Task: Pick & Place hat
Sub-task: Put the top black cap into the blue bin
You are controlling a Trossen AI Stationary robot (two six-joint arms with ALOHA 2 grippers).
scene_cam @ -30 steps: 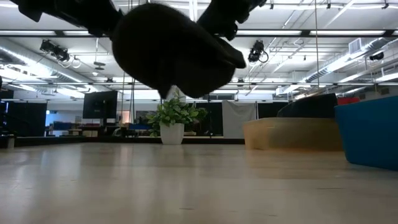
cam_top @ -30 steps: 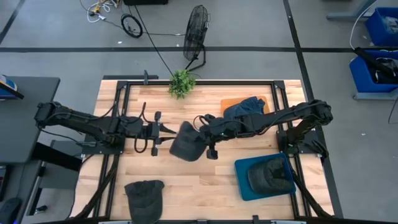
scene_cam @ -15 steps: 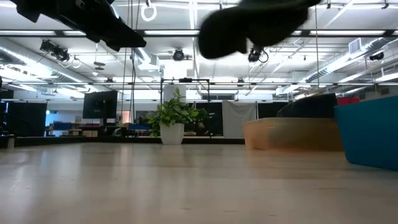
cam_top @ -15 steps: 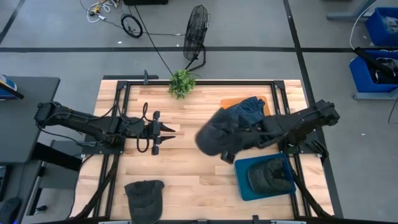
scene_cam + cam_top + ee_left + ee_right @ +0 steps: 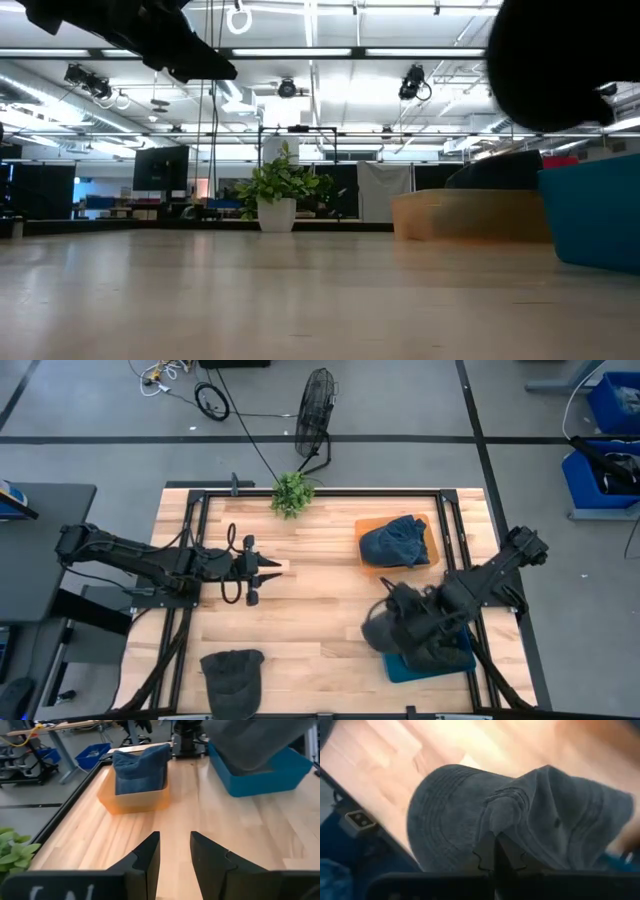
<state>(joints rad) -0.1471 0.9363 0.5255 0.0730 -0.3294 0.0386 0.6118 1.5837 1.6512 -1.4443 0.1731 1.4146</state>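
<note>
A dark grey hat (image 5: pixel 382 632) hangs over the left rim of the blue tray (image 5: pixel 400 668) at the table's near right, with my right gripper (image 5: pixel 495 852) shut on it. The low view shows the hat (image 5: pixel 560 60) as a dark mass at the upper right. My left gripper (image 5: pixel 262 570) stands open above the table's left middle, with nothing between its fingers (image 5: pixel 145 860). My right gripper pinches a raised fold of the hat's cloth (image 5: pixel 492 827) between its two shut fingers. The fingers come from above and point steeply down. The hat hangs below them, lifted clear, its stitched brim (image 5: pixel 437 805) spread to one side.
An orange tray (image 5: pixel 428 565) at the far right holds a blue hat (image 5: pixel 393 543). Another dark hat (image 5: pixel 232 670) lies near the table's near-left edge. A potted plant (image 5: pixel 292 493) stands at the far edge. Bare wood lies between the arms.
My right gripper has carried the hat from the table's middle, beside my left gripper, toward the right and near edges, rising as it went. It has tipped from nearly level to pointing down and has rolled. The hat has stayed lifted clear throughout.
</note>
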